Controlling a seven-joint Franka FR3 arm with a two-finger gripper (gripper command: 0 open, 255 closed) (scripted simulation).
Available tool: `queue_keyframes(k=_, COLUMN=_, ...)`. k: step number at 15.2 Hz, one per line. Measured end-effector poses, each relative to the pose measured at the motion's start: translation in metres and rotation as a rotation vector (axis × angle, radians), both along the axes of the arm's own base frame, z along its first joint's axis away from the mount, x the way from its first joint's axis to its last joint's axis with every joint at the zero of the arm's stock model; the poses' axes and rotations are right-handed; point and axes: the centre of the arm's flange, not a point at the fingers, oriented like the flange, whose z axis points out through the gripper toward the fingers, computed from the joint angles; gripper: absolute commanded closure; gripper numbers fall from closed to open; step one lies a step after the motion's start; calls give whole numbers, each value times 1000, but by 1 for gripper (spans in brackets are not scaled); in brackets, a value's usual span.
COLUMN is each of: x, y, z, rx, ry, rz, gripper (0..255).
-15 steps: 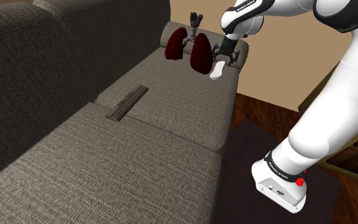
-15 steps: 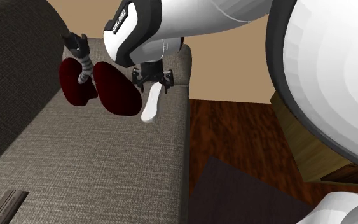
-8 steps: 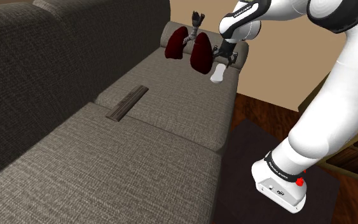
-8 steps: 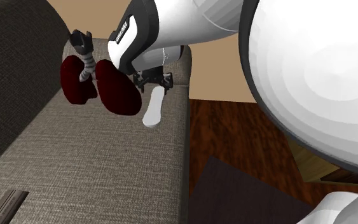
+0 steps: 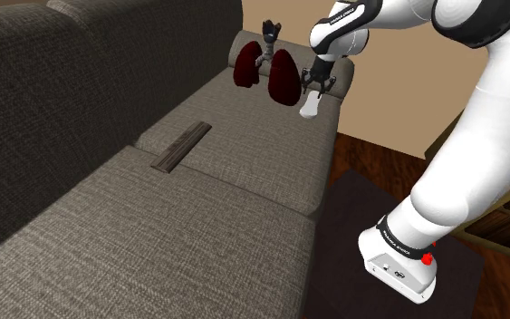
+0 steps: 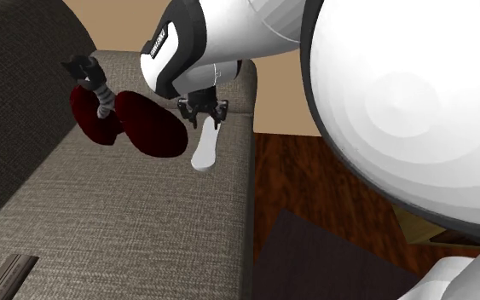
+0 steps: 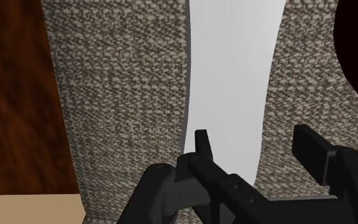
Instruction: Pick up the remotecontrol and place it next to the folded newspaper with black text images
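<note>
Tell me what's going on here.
The white arm has its gripper down over a white remote that lies on the sofa near its front edge, beside a dark red lung model. The black fingers stand open, one over the remote's end and the other beside it, so it is not gripped yet. A dark flat strip, probably the newspaper, lies farther along the seat, apart from the remote.

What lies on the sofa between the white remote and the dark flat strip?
Nothing: the shoulder view shows bare sofa fabric between the remote and the strip; the dark red model stands aside.
</note>
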Motion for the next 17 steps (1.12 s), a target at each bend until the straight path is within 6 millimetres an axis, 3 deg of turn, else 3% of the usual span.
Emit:
queue_keyframes(k=6, x=-6, y=2, z=3, rx=3, ry=-6, rz=-6, gripper=255)
queue_keyframes(k=11, x=-10, y=16, z=12, rx=38, ry=48, rz=7, gripper=255)
queue_keyframes(k=12, x=-10, y=16, z=12, rx=38, ry=48, rz=7, gripper=0)
queue_keyframes(k=17, x=-22, y=25, z=17, rx=53, ry=58, rz=4, gripper=0)
